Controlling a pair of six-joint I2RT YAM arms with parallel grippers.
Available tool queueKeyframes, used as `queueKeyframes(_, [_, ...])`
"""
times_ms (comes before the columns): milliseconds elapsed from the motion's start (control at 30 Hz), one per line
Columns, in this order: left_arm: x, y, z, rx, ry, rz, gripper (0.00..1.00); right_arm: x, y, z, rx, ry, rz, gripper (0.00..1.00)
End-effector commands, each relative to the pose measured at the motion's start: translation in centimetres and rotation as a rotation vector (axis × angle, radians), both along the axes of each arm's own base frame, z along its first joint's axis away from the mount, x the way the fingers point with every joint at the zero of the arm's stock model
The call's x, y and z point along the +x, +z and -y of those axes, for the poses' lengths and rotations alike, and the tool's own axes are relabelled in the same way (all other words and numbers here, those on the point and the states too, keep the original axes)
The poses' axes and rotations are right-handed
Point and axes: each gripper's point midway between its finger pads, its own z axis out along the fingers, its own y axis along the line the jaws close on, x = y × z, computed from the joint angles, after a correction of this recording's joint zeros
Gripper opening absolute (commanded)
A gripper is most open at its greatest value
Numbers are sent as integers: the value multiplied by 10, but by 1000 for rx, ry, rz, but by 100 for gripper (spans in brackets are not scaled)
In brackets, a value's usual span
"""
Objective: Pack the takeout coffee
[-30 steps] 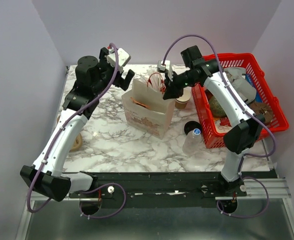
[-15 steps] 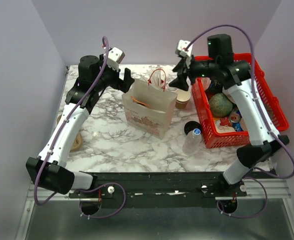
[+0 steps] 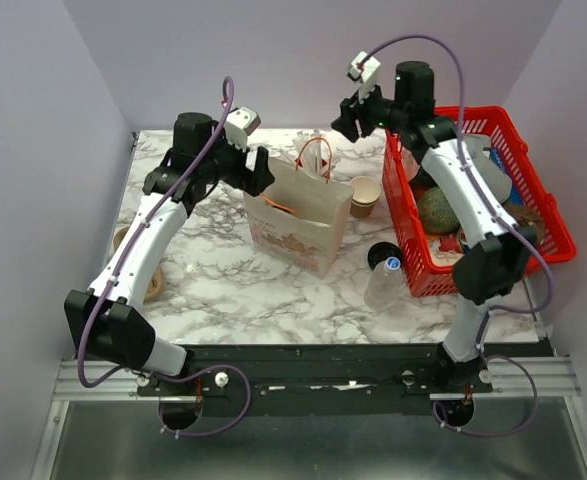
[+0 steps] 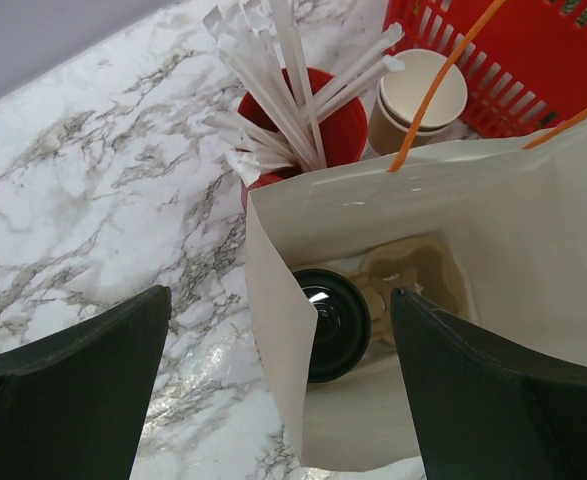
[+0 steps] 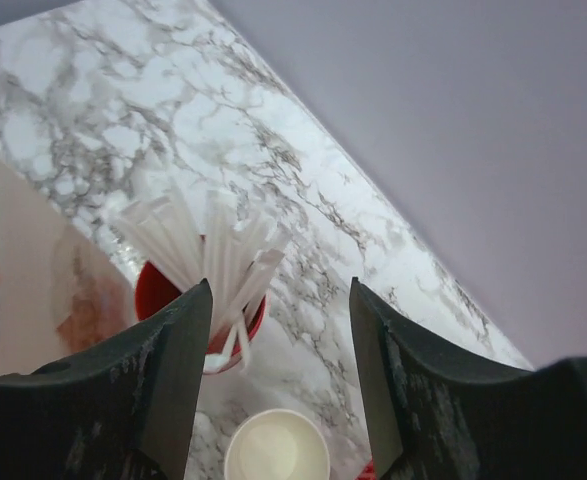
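The takeout coffee [image 4: 338, 320] stands inside the white paper bag [image 4: 473, 220], and only its round black lid shows, beside a cardboard cup carrier [image 4: 413, 275]. My left gripper [image 4: 281, 300] hangs open over the bag's left wall, one finger outside the bag and one over its inside. In the top view the bag [image 3: 293, 215] sits mid-table with the left gripper [image 3: 258, 172] at its left rim. My right gripper [image 3: 348, 118] is raised behind the bag, open and holding nothing. In the right wrist view the right gripper [image 5: 281, 290] faces the cup of white straws and a lidless cup.
A red cup of white straws [image 4: 303, 120] and a lidless tan cup [image 4: 418, 95] stand behind the bag. A red basket [image 3: 548, 215] of goods fills the right side. A loose black lid [image 3: 381, 255] and a water bottle [image 3: 385, 282] lie by its front. A tape roll [image 3: 153, 285] lies at the left.
My right gripper has opened and lifted up and back from the bag's mouth. My left gripper, open throughout, has swung in closer to the bag's left rim.
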Motion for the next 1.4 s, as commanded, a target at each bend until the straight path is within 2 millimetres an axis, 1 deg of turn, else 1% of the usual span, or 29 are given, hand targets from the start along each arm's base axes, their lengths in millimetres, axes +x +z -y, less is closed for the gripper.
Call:
queueKeyframes(0, [-8, -6, -2, 41, -42, -41, 96, 49, -5, 3, 66, -163, -19, 61])
queueKeyframes(33, [-11, -10, -4, 64, -56, -43, 95, 57, -18, 0, 62, -166, -39, 60])
queueKeyframes(100, [-15, -12, -7, 84, -60, -46, 94, 62, -26, -3, 60, -158, -51, 59])
queueKeyframes(133, [-18, -15, -9, 97, -60, -54, 94, 62, -34, -7, 61, -135, -66, 59])
queueKeyframes(200, [-19, -18, -13, 117, -54, -52, 94, 60, -42, -12, 62, -103, -85, 58])
queueKeyframes(267, [-22, -17, -14, 125, -52, -45, 94, 53, -52, -22, 82, -45, -127, 58])
queueKeyframes(333, [-22, -16, -15, 127, -54, -39, 95, 44, -56, -31, 100, 19, -156, 56])
queueKeyframes(400, [-22, -14, -15, 130, -54, -33, 95, 43, -65, -34, 121, 24, -202, 54])
queueKeyframes(633, [-18, -11, -18, 138, -45, -17, 96, 40, -79, -40, 134, 50, -255, 52])
queueKeyframes(867, [-14, -11, -21, 138, -32, -6, 96, 44, -88, -43, 143, 45, -287, 51])
queueKeyframes(1067, [-13, -10, -22, 139, -29, -3, 97, 49, -99, -43, 138, 28, -302, 46])
queueKeyframes(1300, [-12, -9, -24, 145, -19, 6, 97, 56, -99, -46, 163, 17, -310, 40])
queueKeyframes(1367, [-13, -10, -25, 149, -18, 6, 98, 58, -101, -47, 170, 10, -315, 36])
